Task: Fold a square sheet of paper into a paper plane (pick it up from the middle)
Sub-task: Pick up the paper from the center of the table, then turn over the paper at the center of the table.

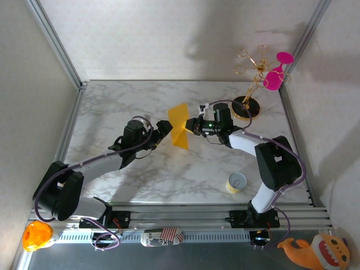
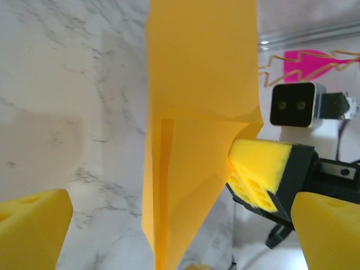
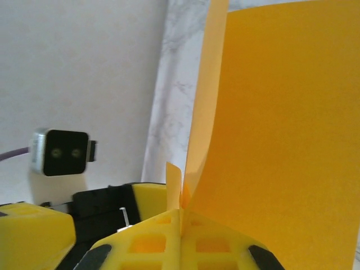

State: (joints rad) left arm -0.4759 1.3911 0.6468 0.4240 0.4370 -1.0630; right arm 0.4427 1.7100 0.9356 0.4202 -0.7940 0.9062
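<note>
I'm watching the thin, matte yellow-orange square sheet of paper [image 1: 180, 126], already partly folded, being held up on edge in the air over the middle of the white marbled tabletop [image 1: 112, 107], between the two arms. In the top view its long axis is running roughly far to near. The broad end is facing the back wall and the narrowing end is pointing toward the arm bases. From the left wrist it is tapering downward.

The right pincer [image 3: 181, 225] is pressing its yellow foam pads [image 3: 225, 247] together on one edge of the sheet. The left pincer [image 2: 183, 208] is standing apart, one finger on each side of the sheet and, as far as I can tell, not touching it.

I'm worrying about that single edge grip. The paper is thin and could swivel or slip out, I judge. If the left pincer closes off the crease, the fold may be going crooked. With both pincers so near, they could be bumping each other or tearing the sheet.
</note>
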